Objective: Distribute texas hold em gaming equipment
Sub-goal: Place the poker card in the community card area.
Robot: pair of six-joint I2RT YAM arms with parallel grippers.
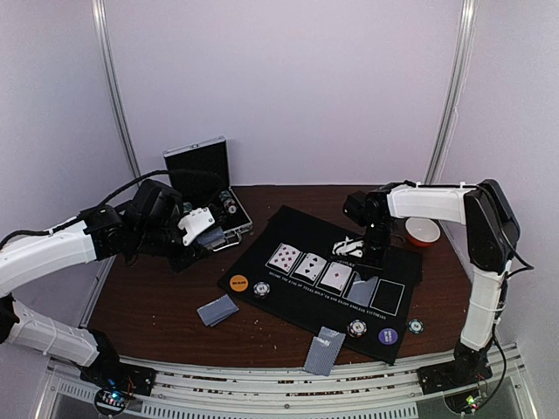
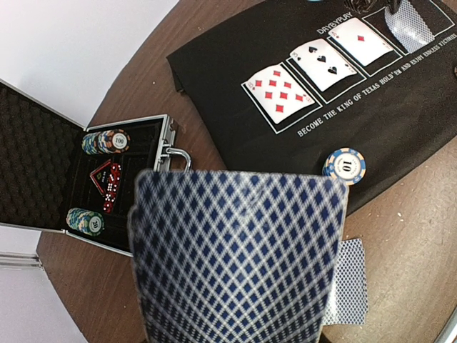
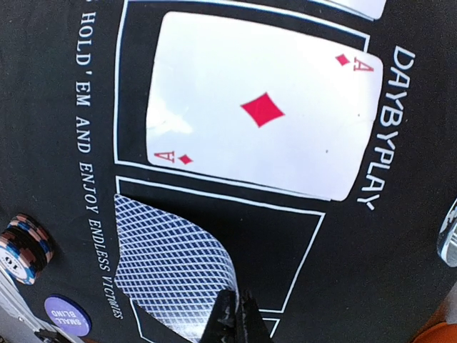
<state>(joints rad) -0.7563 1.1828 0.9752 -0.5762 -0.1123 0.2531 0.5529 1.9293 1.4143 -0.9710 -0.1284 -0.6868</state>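
Observation:
A blue-backed playing card [image 2: 235, 257] fills the low part of the left wrist view and hides the fingers of my left gripper [image 1: 199, 229], which is shut on it above the table left of the mat. On the black mat [image 1: 288, 301], three face-up cards [image 1: 308, 266] fill the first rectangles. Over the fourth rectangle my right gripper [image 3: 239, 318] is shut on the edge of a curled face-down card [image 3: 171, 268], beside the ace of diamonds [image 3: 264, 107]. Along the mat's near edge lie an orange button [image 1: 238, 282], a purple button [image 1: 387, 335] and striped chips [image 1: 356, 328].
An open metal case [image 1: 205, 188] with chip stacks [image 2: 106, 141] and red dice [image 2: 107, 182] stands at the back left. Face-down cards lie on the wood [image 1: 217, 310] and at the mat's front edge [image 1: 324, 350]. An orange-and-white bowl [image 1: 422, 230] sits at the back right.

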